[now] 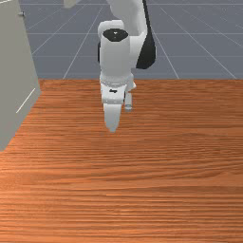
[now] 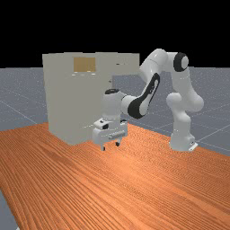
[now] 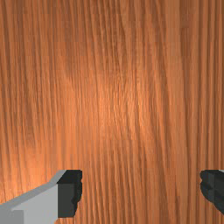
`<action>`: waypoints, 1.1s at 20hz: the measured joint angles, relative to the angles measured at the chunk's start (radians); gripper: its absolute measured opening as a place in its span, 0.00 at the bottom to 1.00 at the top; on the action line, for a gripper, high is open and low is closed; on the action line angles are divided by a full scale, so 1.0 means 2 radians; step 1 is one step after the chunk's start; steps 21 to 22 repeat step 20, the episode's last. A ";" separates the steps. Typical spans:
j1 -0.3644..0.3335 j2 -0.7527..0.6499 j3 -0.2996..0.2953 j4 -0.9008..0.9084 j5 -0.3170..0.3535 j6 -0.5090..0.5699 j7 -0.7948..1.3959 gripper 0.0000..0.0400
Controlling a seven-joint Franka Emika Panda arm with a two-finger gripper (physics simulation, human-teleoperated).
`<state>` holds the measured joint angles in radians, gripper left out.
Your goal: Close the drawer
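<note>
Cabinet, far view: tall pale grey-beige box (image 2: 63, 99) standing on the orange-brown wooden table (image 2: 134, 188).
Drawer, far view: pale grey-beige, boxy drawer (image 2: 128, 68), jutting out high up toward the far view's right.
Height, far view: white two-finger gripper (image 2: 111, 146) hangs above the table, lower than the drawer.
Side, front view: cabinet at the front view's left, apart from the gripper.
Fingers, wrist view: black-tipped fingers (image 3: 70, 192) spread wide, holding nothing, over wood.
</note>
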<state>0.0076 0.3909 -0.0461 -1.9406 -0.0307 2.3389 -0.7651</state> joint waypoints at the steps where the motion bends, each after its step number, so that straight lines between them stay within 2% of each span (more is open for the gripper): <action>1: 0.000 0.000 0.000 0.000 0.000 0.000 0.000 0.61; 2: 0.000 0.000 0.000 0.000 0.000 0.000 0.000 0.37; 3: 0.000 0.000 0.000 0.000 0.000 0.000 0.000 0.22; 4: 0.000 0.000 0.000 0.000 0.000 0.000 0.000 0.14; 6: 0.000 -0.016 0.000 -0.016 0.000 0.014 0.001 0.05; 7: 0.000 -0.058 -0.001 -0.052 -0.002 0.059 0.003 0.03; 9: 0.001 -0.111 -0.001 -0.004 -0.002 -0.034 0.000 0.01; 11: 0.002 -0.138 -0.001 0.052 -0.002 -0.105 -0.002 0.00; 12: 0.002 -0.127 -0.001 0.099 -0.001 -0.185 -0.004 0.00; 13: -0.001 -0.162 -0.003 0.057 0.033 -0.192 -0.027 0.00; 14: 0.001 -0.209 -0.005 0.001 0.026 -0.184 -0.024 0.00; 15: 0.002 -0.252 -0.003 -0.046 -0.002 -0.176 -0.036 0.00; 17: -0.008 -0.236 -0.043 -0.018 0.012 -0.181 -0.199 0.00; 18: -0.023 -0.197 -0.072 0.034 0.033 -0.200 -0.353 0.00; 19: -0.065 -0.119 -0.090 0.141 0.065 -0.244 -0.509 0.00; 20: -0.129 -0.029 -0.090 0.276 0.086 -0.294 -0.565 0.00; 22: -0.129 -0.029 -0.090 0.276 0.086 -0.294 -0.565 0.00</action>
